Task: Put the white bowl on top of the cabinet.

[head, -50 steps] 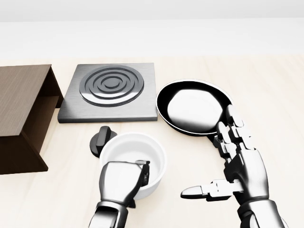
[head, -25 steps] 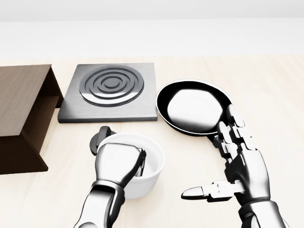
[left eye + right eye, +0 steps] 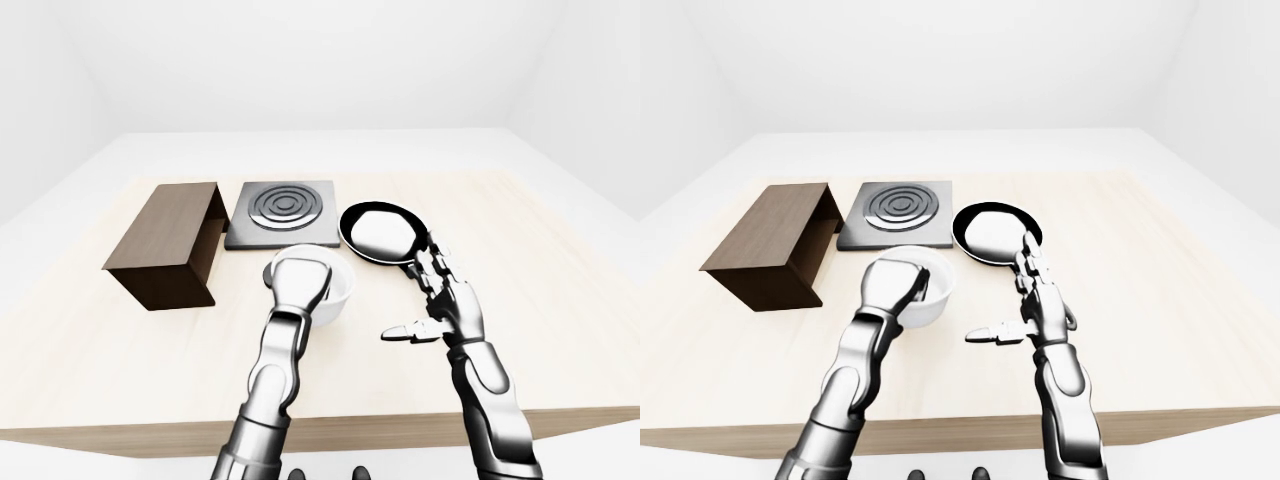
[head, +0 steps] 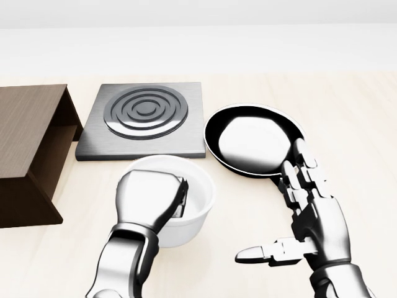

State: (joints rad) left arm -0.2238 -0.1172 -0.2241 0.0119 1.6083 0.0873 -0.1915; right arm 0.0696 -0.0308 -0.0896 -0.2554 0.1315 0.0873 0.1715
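Here the left hand (image 4: 149, 197) grips the near rim of the white bowl (image 4: 189, 205), fingers (image 4: 180, 202) hooked inside it, in the air above the bench (image 4: 347, 112). In the head view the cabinet (image 4: 28, 149) lies at nine o'clock. The right hand (image 4: 313, 217) hovers open, fingers spread, by the black pan (image 4: 251, 139).
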